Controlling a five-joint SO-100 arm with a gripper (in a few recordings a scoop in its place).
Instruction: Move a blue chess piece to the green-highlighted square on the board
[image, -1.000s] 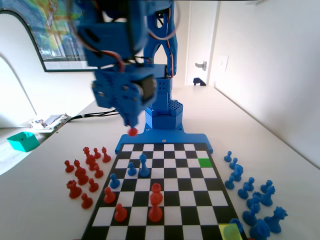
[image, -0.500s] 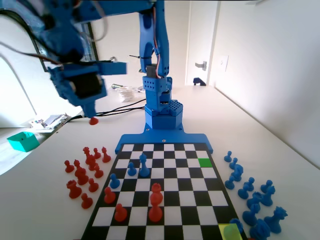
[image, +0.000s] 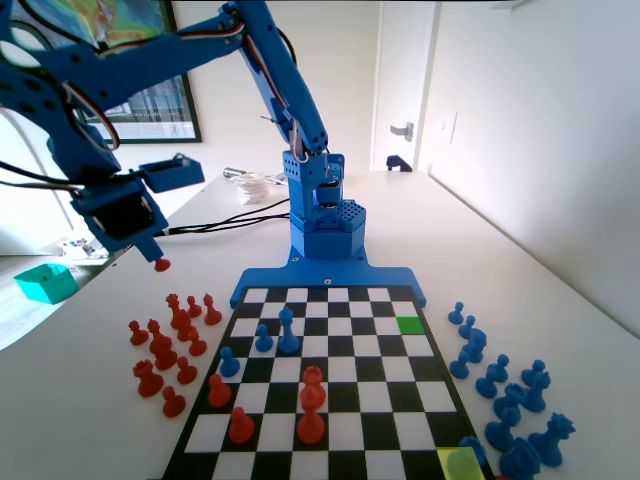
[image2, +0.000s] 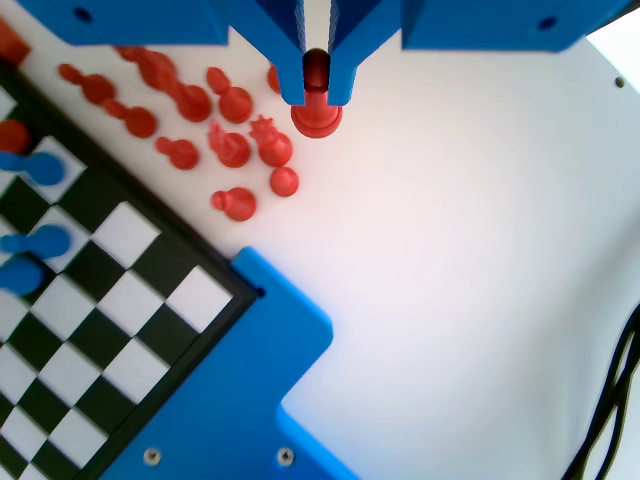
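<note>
My gripper (image: 157, 256) hangs over the table left of the board (image: 325, 281) in the fixed view, above the far end of the red pieces. It is shut on a red pawn (image: 160, 264), whose base pokes out below the jaws. In the wrist view the red pawn (image2: 317, 108) sits clamped in my gripper (image2: 316, 85). Two blue pawns (image: 263, 339) (image: 229, 362) stand on the board's left half, beside a taller blue piece (image: 288, 330). The green-highlighted square (image: 409, 324) lies bare near the board's right edge.
Several red pieces (image: 165, 345) stand off the board at left, also under the gripper in the wrist view (image2: 232, 148). Several blue pieces (image: 500, 390) line the right side. Four red pieces (image: 311, 395) stand on the board. A yellow-green cell (image: 459, 464) is at the near right corner.
The arm has swung left in the fixed view, carrying the red pawn from above the board's far edge out over the table beside the red pieces, and lower.
</note>
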